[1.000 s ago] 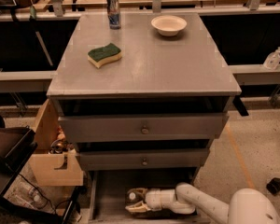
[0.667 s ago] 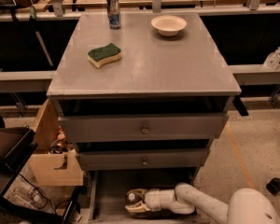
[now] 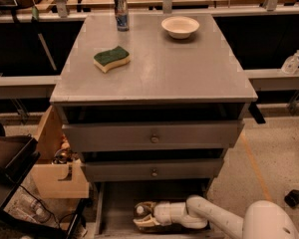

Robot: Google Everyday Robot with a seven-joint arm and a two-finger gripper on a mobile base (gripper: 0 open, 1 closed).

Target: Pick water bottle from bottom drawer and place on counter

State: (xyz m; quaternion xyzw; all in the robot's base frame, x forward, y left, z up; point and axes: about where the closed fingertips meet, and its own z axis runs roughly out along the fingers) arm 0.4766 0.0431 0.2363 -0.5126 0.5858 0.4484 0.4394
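The gripper (image 3: 142,216) is low in the bottom drawer (image 3: 114,203), its jaws clamped on the water bottle (image 3: 139,210). The bottle seems upright, white cap uppermost.

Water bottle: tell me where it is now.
The bottle is bottom centre of the camera view, in the bottom drawer, at the gripper, under the knobbed drawers.

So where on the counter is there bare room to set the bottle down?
The counter is bare across its front strip and right side, bordered by the sponge at left and the bowl behind. The back is more crowded: can and bowl. The gripper is down in the bottom drawer at the water bottle.
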